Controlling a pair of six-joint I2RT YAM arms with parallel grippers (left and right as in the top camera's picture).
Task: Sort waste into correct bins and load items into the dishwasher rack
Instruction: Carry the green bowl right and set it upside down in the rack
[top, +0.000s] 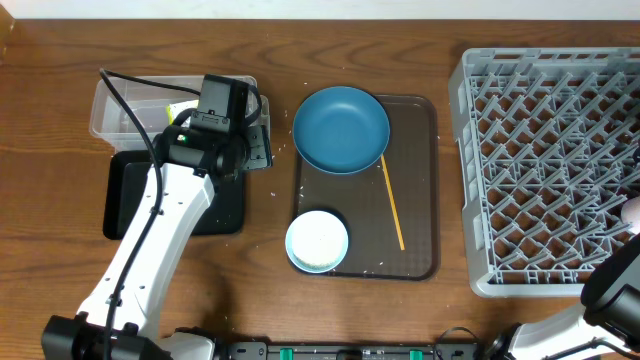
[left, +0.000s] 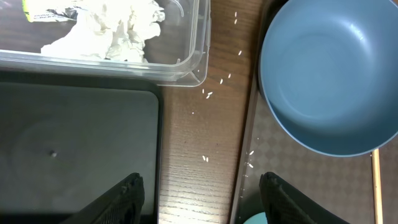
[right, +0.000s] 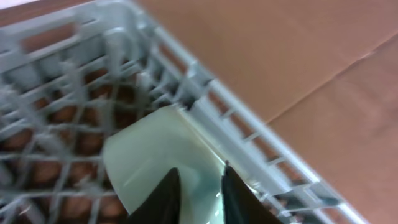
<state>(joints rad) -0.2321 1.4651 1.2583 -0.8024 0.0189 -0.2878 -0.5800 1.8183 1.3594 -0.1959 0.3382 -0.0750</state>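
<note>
Your left gripper (left: 202, 194) hangs with its dark fingers (left: 127, 196) spread apart and nothing between them. It is over the wooden table (left: 186, 143), where small white rice grains (left: 208, 93) lie scattered at its 12 o'clock. The flat matte black tray (left: 74, 137) sits at its 10 o'clock. Beyond that, the clear round-cornered plastic tub (left: 186, 62) holds crumpled white tissues (left: 112, 31) and a yellow-green wrapper (left: 28, 7), whose print is too blurred to read. At 2 o'clock you have the smooth round blue dish (left: 329, 74), resting on the checker-textured brown serving tray (left: 261, 143). In the overhead view, the thin straight yellow stick (top: 392, 205) lies on that tray at the dish's 5 o'clock and the round white bowl (top: 317, 241) at its 7 o'clock. Your right gripper (right: 200, 193) is opening at the wall of the glossy mint bowl (right: 155, 155), which is within the grey plastic lattice rack (right: 202, 109), just beside its outer wall.
</note>
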